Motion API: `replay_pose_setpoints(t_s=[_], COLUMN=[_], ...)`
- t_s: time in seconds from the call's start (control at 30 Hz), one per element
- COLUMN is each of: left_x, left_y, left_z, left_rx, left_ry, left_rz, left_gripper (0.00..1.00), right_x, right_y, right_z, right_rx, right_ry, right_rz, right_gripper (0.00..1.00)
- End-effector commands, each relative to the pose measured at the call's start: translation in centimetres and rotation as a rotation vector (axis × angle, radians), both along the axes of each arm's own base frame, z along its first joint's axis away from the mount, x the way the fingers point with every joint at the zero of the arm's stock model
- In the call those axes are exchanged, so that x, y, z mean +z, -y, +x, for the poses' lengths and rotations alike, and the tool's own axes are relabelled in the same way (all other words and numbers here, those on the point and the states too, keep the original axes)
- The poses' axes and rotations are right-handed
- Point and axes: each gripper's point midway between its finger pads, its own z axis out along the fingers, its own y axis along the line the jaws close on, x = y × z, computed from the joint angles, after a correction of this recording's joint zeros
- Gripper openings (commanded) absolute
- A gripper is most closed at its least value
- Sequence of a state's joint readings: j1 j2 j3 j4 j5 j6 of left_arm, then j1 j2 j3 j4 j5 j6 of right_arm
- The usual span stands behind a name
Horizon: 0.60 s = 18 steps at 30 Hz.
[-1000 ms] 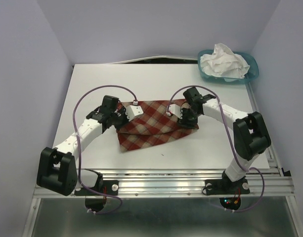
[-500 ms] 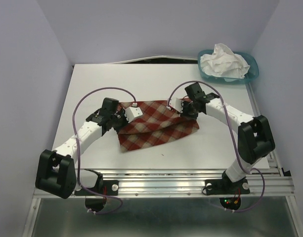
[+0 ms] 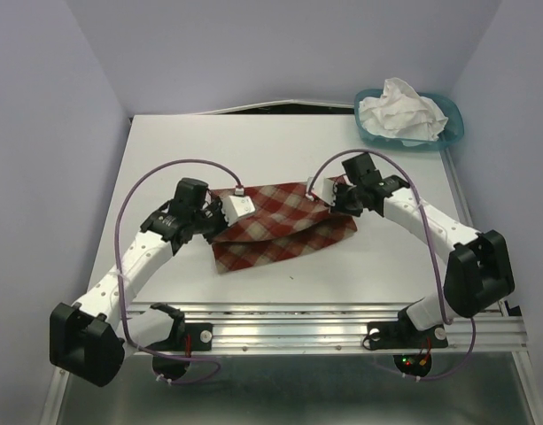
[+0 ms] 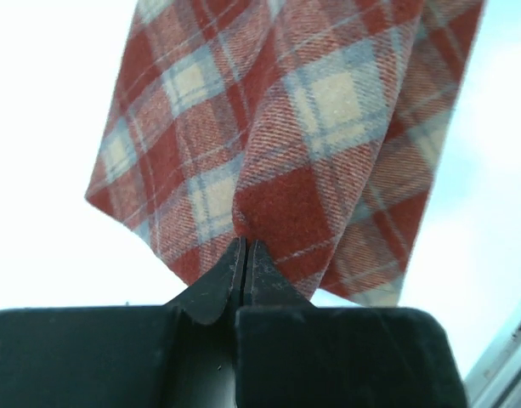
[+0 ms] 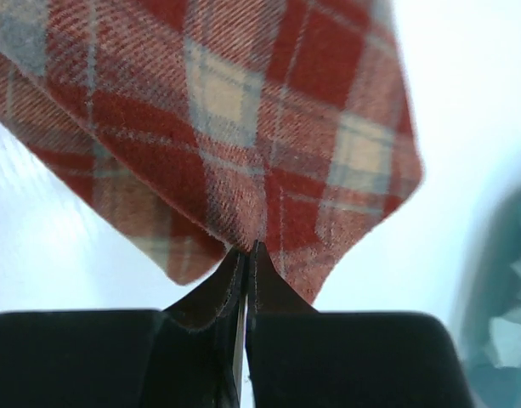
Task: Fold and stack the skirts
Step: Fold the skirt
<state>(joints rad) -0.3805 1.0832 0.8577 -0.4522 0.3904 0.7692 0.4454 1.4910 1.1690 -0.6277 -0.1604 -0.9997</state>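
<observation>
Now my left jaws and right jaws both pinch the plaid skirt, at its 9 and 3 o'clock ends, on the table. It seems only partly folded. The white skirt lies crumpled in the basket at 1 o'clock, not yet folded or stacked.

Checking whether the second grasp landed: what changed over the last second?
The right gripper closed on the right corner of the plaid skirt, shifting slightly farther from the bases. The left gripper stayed shut on the left corner; the white skirt stayed in the basket.
</observation>
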Motion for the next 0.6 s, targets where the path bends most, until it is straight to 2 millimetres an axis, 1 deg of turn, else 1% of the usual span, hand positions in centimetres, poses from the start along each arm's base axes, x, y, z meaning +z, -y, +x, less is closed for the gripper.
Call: replay_pose_setpoints(t_s=[0.0, 0.03, 0.07, 0.1, 0.13, 0.17, 0.2, 0.23, 0.27, 0.3, 0.33, 0.37, 0.4, 0.43, 0.47, 0.53, 0.57], left_x=[-4.4, -5.9, -6.5, -7.6, -7.8, -7.9, -7.8, -6.7, -6.0, -5.3, -3.5, -2.8, -2.3, -1.4, -1.0, -0.5, -0.8], left_y=[0.6, 0.4, 0.7, 0.3, 0.2, 0.1, 0.0, 0.2, 0.3, 0.4, 0.9, 1.1, 1.0, 1.1, 1.0, 1.1, 1.1], left_z=[-4.6, -5.0, -5.5, -5.9, -5.9, -5.9, -6.2, -6.2, -6.3, -6.5, -6.5, -6.7, -7.0, -6.7, -6.6, -6.0, -5.6], left_rx=[-0.084, -0.082, -0.101, -0.107, -0.117, -0.117, -0.123, -0.135, -0.141, -0.146, -0.158, -0.167, -0.177, -0.170, -0.159, -0.144, -0.125], left_ry=[-0.157, -0.174, -0.178, -0.188, -0.181, -0.175, -0.179, -0.147, -0.132, -0.125, -0.085, -0.078, -0.079, -0.059, -0.060, -0.049, -0.054], left_rz=[0.033, 0.056, 0.073, 0.100, 0.115, 0.119, 0.123, 0.106, 0.091, 0.075, 0.036, 0.022, 0.022, 0.017, 0.015, 0.016, 0.023], left_gripper=[0.00, 0.01, 0.18, 0.28, 0.44, 0.47, 0.50, 0.56, 0.59, 0.62, 0.67, 0.67, 0.68, 0.68, 0.66, 0.64, 0.62], right_x=[-4.7, -5.2, -6.1, -7.0, -7.2, -7.3, -6.8, -6.2, -5.6, -5.1, -3.3, -2.2, -1.4, 0.8, 1.5, 3.2, 4.2], right_y=[1.2, 0.8, 0.8, 1.1, 1.1, 1.1, 1.0, 0.6, 0.4, 0.3, -0.4, -0.7, -0.8, -1.3, -1.6, -2.1, -2.5], right_z=[-2.4, -2.5, -2.8, -3.2, -3.3, -3.5, -3.6, -3.7, -3.8, -4.3, -4.1, -4.1, -4.5, -4.0, -4.3, -3.9, -3.4], right_rx=[0.002, 0.013, 0.015, 0.012, 0.006, 0.004, -0.003, 0.001, 0.003, 0.000, 0.007, 0.002, -0.013, -0.019, -0.048, -0.080, -0.092], right_ry=[-0.073, -0.065, -0.076, -0.090, -0.099, -0.107, -0.117, -0.122, -0.123, -0.137, -0.113, -0.104, -0.116, -0.086, -0.107, -0.094, -0.082], right_rz=[-0.064, -0.064, -0.079, -0.090, -0.092, -0.087, -0.076, -0.054, -0.039, -0.026, 0.019, 0.045, 0.064, 0.104, 0.139, 0.186, 0.211], right_gripper=[0.01, 0.01, 0.01, 0.10, 0.16, 0.24, 0.43, 0.53, 0.55, 0.62, 0.65, 0.70, 0.70, 0.70, 0.70, 0.66, 0.63])
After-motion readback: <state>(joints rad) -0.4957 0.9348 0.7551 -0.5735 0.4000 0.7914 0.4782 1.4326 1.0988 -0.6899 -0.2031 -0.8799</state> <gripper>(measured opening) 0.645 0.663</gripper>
